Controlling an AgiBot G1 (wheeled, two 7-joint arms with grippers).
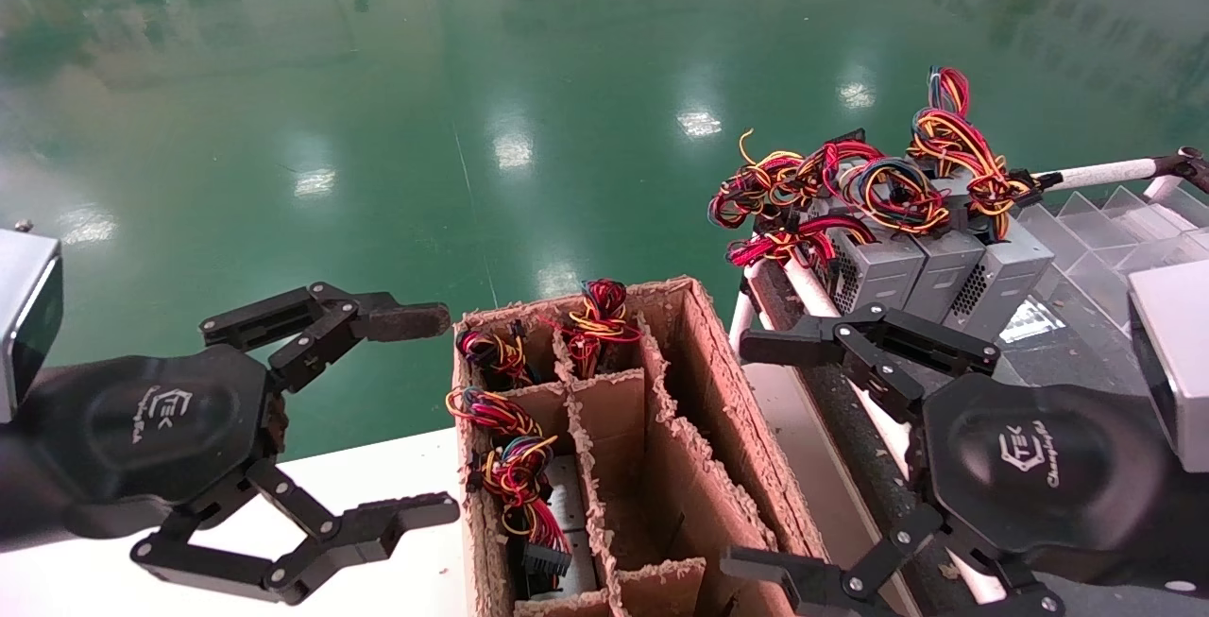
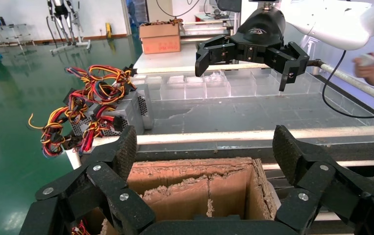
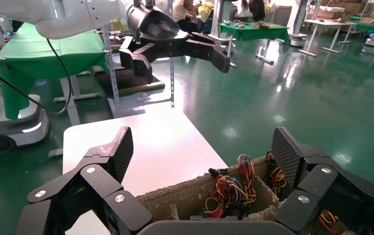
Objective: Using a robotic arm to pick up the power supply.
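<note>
Both black grippers hang open beside a worn cardboard box (image 1: 710, 345) with dividers. My right gripper (image 1: 758, 456), on the white arm (image 2: 332, 19), is level with the box's right wall, nothing between its fingers. My left gripper (image 1: 417, 416), one fingertip (image 1: 408, 320) stained brown, is at the box's left side. A grey power supply (image 1: 559, 515) stands in a left compartment under red, yellow and blue wires (image 1: 515, 473). More wire bundles (image 3: 231, 188) fill the far compartments. Three grey power supplies (image 1: 930, 267) with wires stand on the rack to the right.
The box sits between a white table (image 1: 368, 471) on the left and a dark rack (image 1: 1067, 324) with white rails and clear dividers (image 1: 1119, 215) on the right. Green floor lies beyond. A person's hand (image 2: 371, 66) shows past the rack.
</note>
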